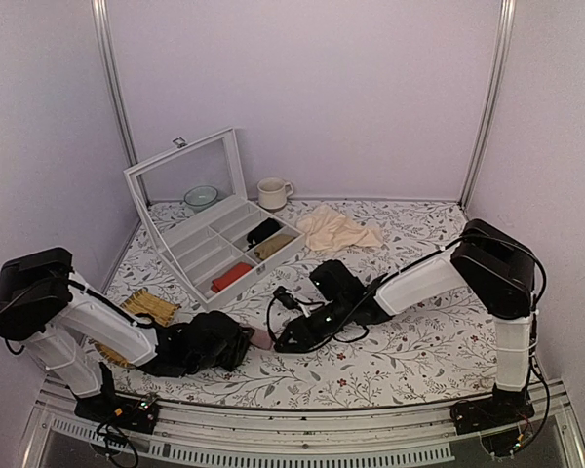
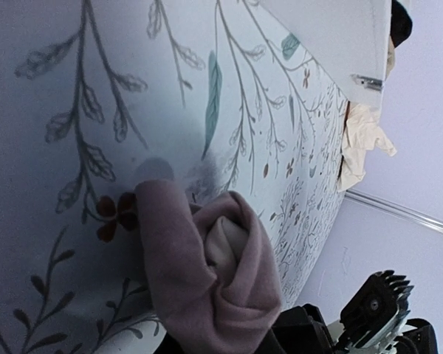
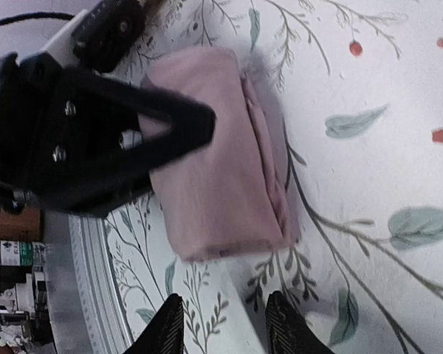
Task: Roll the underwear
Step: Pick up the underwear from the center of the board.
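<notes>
On the floral table (image 3: pixel 369 81), left jaws overlap underwear (image 3: pixel 229 177).

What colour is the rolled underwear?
The underwear is dusty pink, cream at its core; best in left wrist view.

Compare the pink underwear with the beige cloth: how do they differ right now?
Colour: the underwear is dusty pink, the beige cloth pale cream.
Shape: the underwear is rolled into a compact bundle, the beige cloth lies loose and crumpled.
Place: the underwear sits near the front edge between the two arms, the beige cloth far back.
Both are soft fabric lying on the table.
</notes>
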`<move>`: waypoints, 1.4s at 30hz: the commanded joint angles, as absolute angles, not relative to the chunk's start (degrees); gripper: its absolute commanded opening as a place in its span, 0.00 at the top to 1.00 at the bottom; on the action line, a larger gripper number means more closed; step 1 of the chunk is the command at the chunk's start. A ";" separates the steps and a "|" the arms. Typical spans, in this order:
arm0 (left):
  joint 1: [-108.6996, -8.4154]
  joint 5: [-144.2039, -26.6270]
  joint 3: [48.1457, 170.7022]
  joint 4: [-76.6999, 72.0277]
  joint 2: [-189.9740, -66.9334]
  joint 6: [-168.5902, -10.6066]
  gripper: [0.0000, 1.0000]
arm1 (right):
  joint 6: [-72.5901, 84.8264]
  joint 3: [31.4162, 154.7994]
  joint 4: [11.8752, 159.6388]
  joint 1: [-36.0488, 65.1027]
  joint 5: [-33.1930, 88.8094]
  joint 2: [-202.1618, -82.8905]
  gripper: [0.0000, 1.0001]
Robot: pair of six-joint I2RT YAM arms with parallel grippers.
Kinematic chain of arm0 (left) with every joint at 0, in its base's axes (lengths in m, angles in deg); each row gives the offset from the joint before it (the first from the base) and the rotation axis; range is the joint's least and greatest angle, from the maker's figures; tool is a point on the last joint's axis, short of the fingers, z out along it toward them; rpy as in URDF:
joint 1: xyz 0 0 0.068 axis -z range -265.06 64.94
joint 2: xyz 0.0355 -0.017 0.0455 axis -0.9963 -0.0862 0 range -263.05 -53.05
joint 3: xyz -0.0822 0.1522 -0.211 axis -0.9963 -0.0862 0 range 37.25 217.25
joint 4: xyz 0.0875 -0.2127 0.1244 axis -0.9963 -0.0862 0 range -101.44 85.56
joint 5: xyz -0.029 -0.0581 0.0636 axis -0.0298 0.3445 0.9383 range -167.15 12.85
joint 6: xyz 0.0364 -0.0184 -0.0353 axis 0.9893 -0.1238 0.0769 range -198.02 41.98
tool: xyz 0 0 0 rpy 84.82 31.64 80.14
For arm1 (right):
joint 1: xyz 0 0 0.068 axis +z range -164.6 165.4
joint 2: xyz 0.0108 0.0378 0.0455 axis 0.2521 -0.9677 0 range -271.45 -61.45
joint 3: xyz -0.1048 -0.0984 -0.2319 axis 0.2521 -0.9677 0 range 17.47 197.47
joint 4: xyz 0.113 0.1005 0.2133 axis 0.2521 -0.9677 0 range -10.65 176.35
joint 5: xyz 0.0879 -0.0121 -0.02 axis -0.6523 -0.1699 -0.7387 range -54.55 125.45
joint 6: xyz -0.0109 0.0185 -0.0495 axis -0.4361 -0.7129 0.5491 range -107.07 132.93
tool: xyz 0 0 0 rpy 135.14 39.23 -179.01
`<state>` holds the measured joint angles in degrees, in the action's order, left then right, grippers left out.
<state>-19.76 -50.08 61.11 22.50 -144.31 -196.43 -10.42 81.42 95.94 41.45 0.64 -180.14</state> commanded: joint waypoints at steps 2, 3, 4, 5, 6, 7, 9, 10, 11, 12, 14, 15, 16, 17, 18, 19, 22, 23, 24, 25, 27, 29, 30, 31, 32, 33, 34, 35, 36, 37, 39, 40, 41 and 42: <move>-21.71 -47.25 59.00 17.63 -140.68 -191.96 1.00 | -11.13 75.96 84.50 38.94 2.77 -170.85 0.60; -21.92 -47.38 59.18 17.46 -139.78 -190.57 1.00 | -11.55 74.89 84.62 38.06 3.07 -169.26 0.59; -22.20 -47.44 59.21 17.48 -138.96 -189.12 1.00 | -11.91 74.16 84.86 37.13 3.34 -167.61 0.58; -22.40 -47.50 59.35 17.49 -138.07 -187.36 1.00 | -12.21 73.33 85.12 36.22 3.63 -165.90 0.57; -22.69 -47.56 59.51 17.00 -137.06 -186.26 1.00 | -12.41 72.94 85.28 35.35 3.95 -164.35 0.57; -22.92 -47.59 59.59 16.86 -136.08 -185.26 1.00 | -12.65 72.67 85.17 34.51 4.36 -162.96 0.56; -23.77 -48.30 59.67 17.46 -134.16 -182.28 1.00 | -12.69 73.00 84.56 32.77 4.76 -160.86 0.56; -24.33 -48.98 60.08 17.11 -133.08 -180.48 1.00 | -12.65 73.50 83.83 32.10 5.24 -160.18 0.56; -24.94 -49.74 60.69 16.69 -131.95 -178.54 1.00 | -12.64 73.94 82.94 31.30 5.29 -159.61 0.56; -25.84 -50.99 61.98 16.09 -130.63 -175.86 1.00 | -12.48 74.51 82.35 30.52 5.39 -159.16 0.56; -27.80 -52.88 65.40 10.77 -128.20 -170.42 1.00 | -12.30 75.46 81.21 29.03 6.40 -158.79 0.56; -29.05 -53.94 67.30 8.54 -127.13 -167.27 1.00 | -12.57 75.89 80.72 28.49 6.73 -158.82 0.56; -30.35 -55.27 69.62 5.61 -126.12 -164.49 1.00 | -12.62 76.18 80.53 28.04 7.06 -158.83 0.56; -31.56 -56.41 71.64 2.72 -125.12 -161.97 1.00 | -12.58 76.40 80.31 27.79 7.28 -158.87 0.56; -32.84 -57.48 73.82 -0.19 -124.32 -159.96 1.00 | -12.63 76.87 79.86 27.60 7.38 -159.03 0.56; -34.35 -58.79 75.92 -3.37 -123.46 -158.16 1.00 | -12.56 77.37 79.39 27.39 7.38 -159.13 0.56; -40.83 -66.78 79.91 -4.73 -121.66 -149.80 1.00 | -12.60 78.53 78.66 26.98 7.58 -159.29 0.55; -43.44 -69.53 82.00 -7.10 -121.73 -147.94 1.00 | -12.68 78.93 78.43 26.83 7.59 -159.39 0.55; -46.01 -71.96 84.16 -9.67 -122.07 -145.48 1.00 | -12.72 79.41 78.19 26.70 7.66 -159.55 0.55; -48.71 -75.00 86.22 -11.09 -122.80 -142.09 1.00 | -12.73 79.76 77.99 26.59 7.84 -159.74 0.55; -53.50 -81.50 91.79 -15.96 -125.91 -136.44 1.00 | -12.81 80.87 77.41 26.41 7.93 -160.32 0.55; -57.96 -88.60 96.89 -18.89 -130.07 -130.22 1.00 | -12.70 81.90 77.26 26.28 7.69 -160.82 0.55; -59.85 -91.35 100.29 -20.54 -132.11 -127.31 1.00 | -12.61 82.33 77.25 26.26 7.60 -161.10 0.55; -61.74 -94.97 102.99 -21.96 -134.74 -123.78 1.00 | -12.36 82.74 77.23 26.13 7.64 -161.30 0.55; -63.50 -98.74 106.24 -24.58 -137.55 -119.19 1.00 | -12.14 83.13 77.09 25.98 7.69 -161.50 0.55; -65.23 -102.43 109.76 -27.63 -140.94 -115.32 1.00 | -12.01 83.30 77.11 25.80 7.57 -161.67 0.55; -66.61 -106.38 113.80 -31.20 -144.62 -111.16 1.00 | -11.82 83.50 77.12 25.64 7.41 -161.64 0.55; -67.73 -107.69 118.33 -36.42 -147.99 -107.69 1.00 | -11.71 83.59 77.15 25.41 7.21 -161.76 0.55; -68.11 -107.99 122.32 -40.62 -151.16 -103.98 1.00 | -11.41 83.60 77.23 25.11 7.35 -161.77 0.55; -68.28 -109.02 126.30 -44.32 -153.87 -99.74 1.00 | -11.26 83.62 77.26 24.85 7.32 -161.79 0.55; -68.36 -108.37 132.94 -51.12 -158.60 -94.01 1.00 | -10.91 83.38 77.58 24.18 6.85 -161.53 0.55; -68.41 -108.24 135.52 -53.80 -161.11 -91.75 1.00 | -10.85 83.15 77.90 23.85 6.73 -161.30 0.55; -68.44 -109.57 137.77 -56.18 -162.76 -89.07 1.00 | -10.80 82.87 78.22 23.47 6.44 -161.18 0.55; -68.69 -110.13 138.83 -57.56 -163.73 -87.22 1.00 | -10.80 82.63 78.73 23.06 5.99 -160.97 0.55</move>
<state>-68.63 -103.83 132.50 -41.35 -159.61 -103.03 -11.69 82.66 77.73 24.64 6.98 -164.73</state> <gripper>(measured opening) 0.107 0.452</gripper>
